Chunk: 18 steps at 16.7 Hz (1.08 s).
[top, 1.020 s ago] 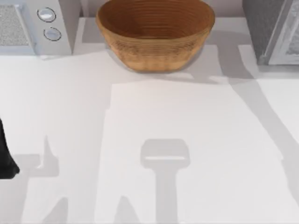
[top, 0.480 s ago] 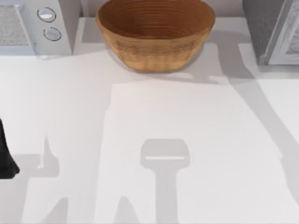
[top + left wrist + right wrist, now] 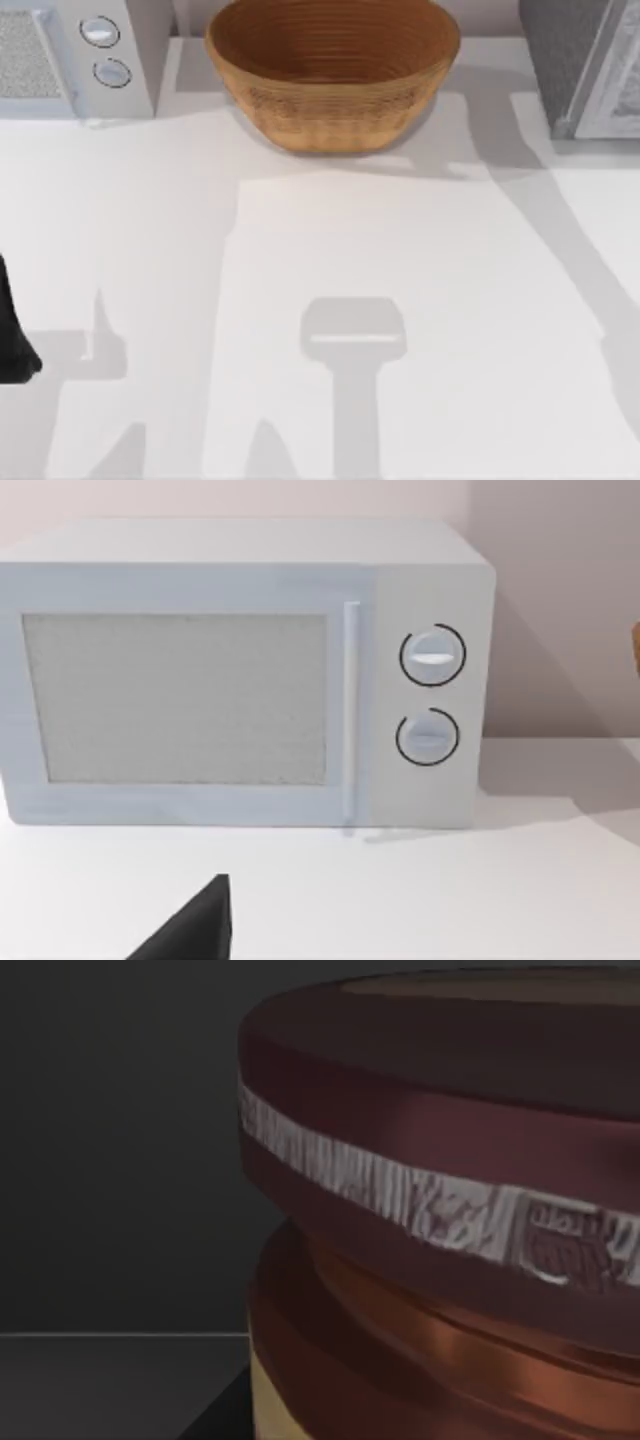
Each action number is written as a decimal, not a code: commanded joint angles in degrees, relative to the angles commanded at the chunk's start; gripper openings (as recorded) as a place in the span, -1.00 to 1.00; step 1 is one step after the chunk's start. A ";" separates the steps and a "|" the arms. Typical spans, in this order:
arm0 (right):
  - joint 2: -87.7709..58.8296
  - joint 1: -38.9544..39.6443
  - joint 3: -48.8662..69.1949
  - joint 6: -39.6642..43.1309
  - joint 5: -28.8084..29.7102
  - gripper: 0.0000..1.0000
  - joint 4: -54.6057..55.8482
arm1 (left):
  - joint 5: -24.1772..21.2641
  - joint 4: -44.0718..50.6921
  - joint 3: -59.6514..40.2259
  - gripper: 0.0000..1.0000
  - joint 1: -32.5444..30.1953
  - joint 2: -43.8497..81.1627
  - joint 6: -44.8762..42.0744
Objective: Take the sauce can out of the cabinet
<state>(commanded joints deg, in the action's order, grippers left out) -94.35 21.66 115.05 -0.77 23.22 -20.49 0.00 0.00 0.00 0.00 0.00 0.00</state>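
The sauce can [image 3: 440, 1220] sits very close in the right wrist view. It has a dark maroon lid with a pale patterned band, and a reddish-brown and tan body below. Dark cabinet walls surround it. A dark wedge of my right gripper [image 3: 215, 1415] lies right beside the can's base. The grey cabinet [image 3: 575, 60] stands at the table's back right corner in the top view. My left arm [image 3: 10, 330] is parked at the table's left edge, and a black tip of the left gripper [image 3: 190, 930] faces the microwave.
A white microwave [image 3: 70, 55] with two round knobs [image 3: 432, 655] stands at the back left, its door shut. A big woven brown basket [image 3: 332, 70] stands at the back middle. Arm shadows fall across the white table [image 3: 400, 250].
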 joint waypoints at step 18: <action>10.96 16.20 2.95 0.02 15.87 -1.00 -14.73 | 0.00 0.00 0.00 1.00 0.00 0.00 0.00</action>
<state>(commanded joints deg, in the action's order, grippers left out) -83.40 37.87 118.00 -0.75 39.09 -35.21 0.00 0.00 0.00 0.00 0.00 0.00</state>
